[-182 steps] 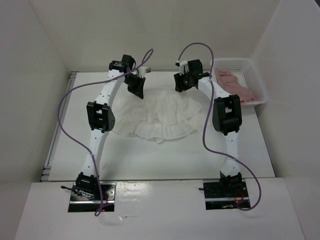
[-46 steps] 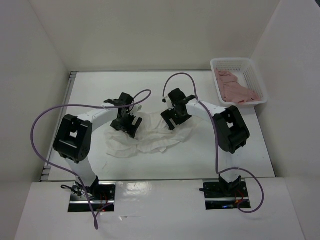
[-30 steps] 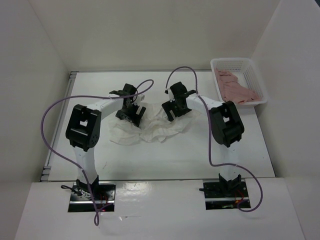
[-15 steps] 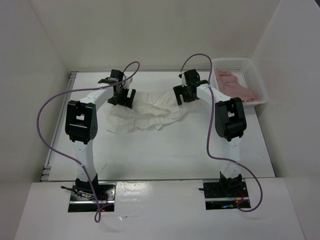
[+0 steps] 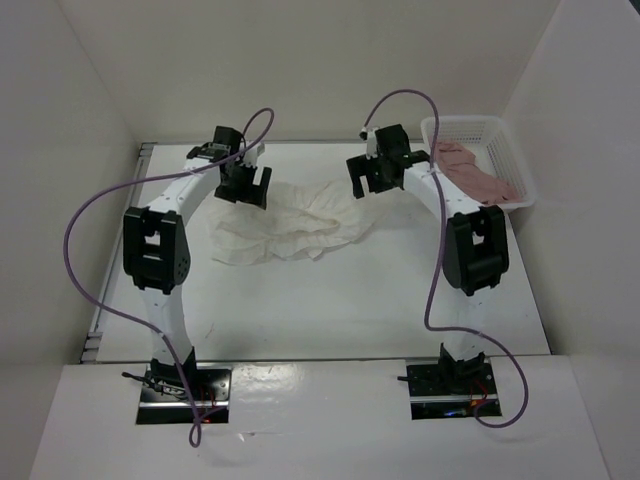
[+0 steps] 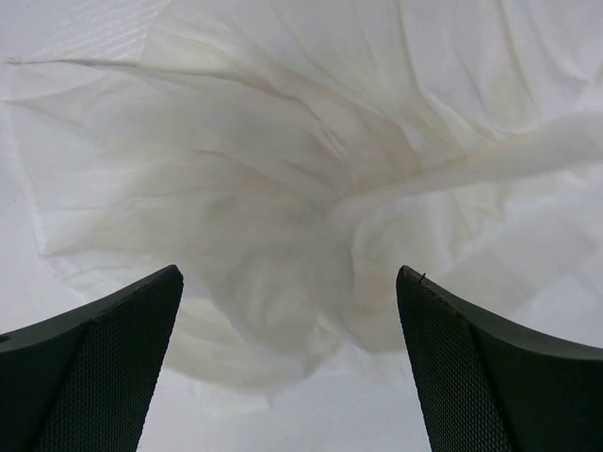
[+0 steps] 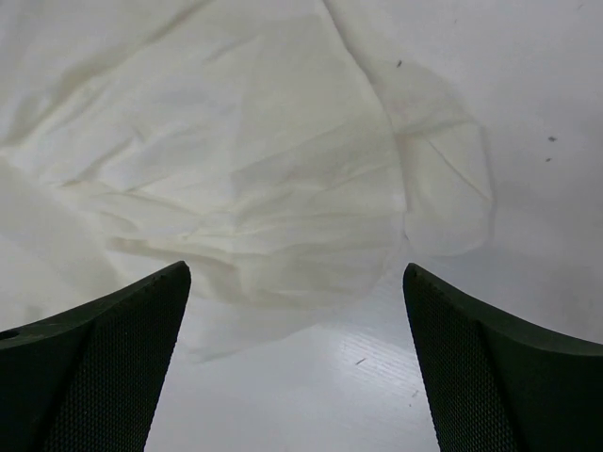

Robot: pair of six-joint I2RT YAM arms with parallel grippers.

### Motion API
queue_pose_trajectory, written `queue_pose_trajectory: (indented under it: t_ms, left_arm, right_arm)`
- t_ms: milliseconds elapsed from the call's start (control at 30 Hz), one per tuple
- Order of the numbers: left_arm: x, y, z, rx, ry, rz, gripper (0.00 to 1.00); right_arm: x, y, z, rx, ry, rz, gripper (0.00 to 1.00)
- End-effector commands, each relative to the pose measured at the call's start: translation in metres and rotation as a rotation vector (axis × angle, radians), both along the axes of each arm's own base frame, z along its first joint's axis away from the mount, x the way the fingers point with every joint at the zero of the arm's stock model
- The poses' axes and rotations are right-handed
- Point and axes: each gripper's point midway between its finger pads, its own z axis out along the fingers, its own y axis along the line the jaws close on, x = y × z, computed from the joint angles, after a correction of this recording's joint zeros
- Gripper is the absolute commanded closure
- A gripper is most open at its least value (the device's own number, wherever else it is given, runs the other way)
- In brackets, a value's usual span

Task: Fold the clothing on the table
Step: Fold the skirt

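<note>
The white crinkled clothing lies rumpled and folded over on the table, stretching from left of centre toward the back right. My left gripper hovers over its back left end, open, nothing between its fingers. In the left wrist view the bunched clothing lies ahead of the open left gripper. My right gripper hangs above the back right end, open and empty. In the right wrist view the cloth's rounded edge lies just beyond the open right gripper.
A white lattice basket with a pink garment stands at the back right corner, close to the right arm. A metal rail runs along the table's left edge. White walls enclose the back and sides.
Both grippers opened at the cloth's back ends. The garment now lies as a narrower rumpled band.
</note>
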Motion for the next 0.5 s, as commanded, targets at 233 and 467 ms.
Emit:
queue_pose_trajectory:
  t_ms: [233, 467]
  left_arm:
    - [-0.054, 0.003, 0.073, -0.029, -0.128, -0.072, 0.00]
    - [-0.036, 0.014, 0.037, 0.036, -0.100, 0.001, 0.00]
  right_arm:
    - [-0.057, 0.004, 0.098, 0.109, -0.142, 0.100, 0.02]
    - [-0.079, -0.007, 0.083, 0.109, -0.098, 0.113, 0.02]
